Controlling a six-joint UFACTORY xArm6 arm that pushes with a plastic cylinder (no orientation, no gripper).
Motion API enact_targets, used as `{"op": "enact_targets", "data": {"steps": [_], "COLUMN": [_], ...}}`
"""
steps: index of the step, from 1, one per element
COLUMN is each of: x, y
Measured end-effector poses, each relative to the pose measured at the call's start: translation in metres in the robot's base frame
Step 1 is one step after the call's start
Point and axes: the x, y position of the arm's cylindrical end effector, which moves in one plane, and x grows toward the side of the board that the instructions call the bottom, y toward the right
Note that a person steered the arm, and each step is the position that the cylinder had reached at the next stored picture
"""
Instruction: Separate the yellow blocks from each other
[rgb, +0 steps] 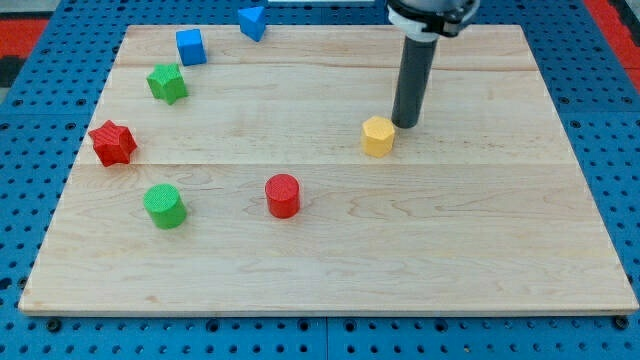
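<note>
One yellow hexagonal block (378, 136) sits right of the board's middle. I see no other yellow block in this view; one may be hidden behind the rod, I cannot tell. My tip (405, 124) stands on the board just to the upper right of the yellow block, very close to it or touching it. The dark rod rises from there to the view's top.
A wooden board (480, 250) lies on a blue pegboard. On it: a red cylinder (283, 195), a green cylinder (164, 206), a red star (112, 142), a green star (167, 82), a blue cube (190, 47), a blue triangular block (253, 21).
</note>
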Motion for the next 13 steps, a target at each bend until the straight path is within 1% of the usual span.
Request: {"op": "enact_targets", "data": {"steps": [1,2,3,4,5,6,7,8,9,10,11,13], "x": [0.01,0.046,0.045,0.06,0.074,0.05,0.015,-0.001,-0.015,-0.064,-0.086,-0.098], "y": [-0.043,-0.059,-0.042,-0.088,-0.064,-0.085,-0.098,-0.098,-0.094,-0.061,-0.059,-0.058]}}
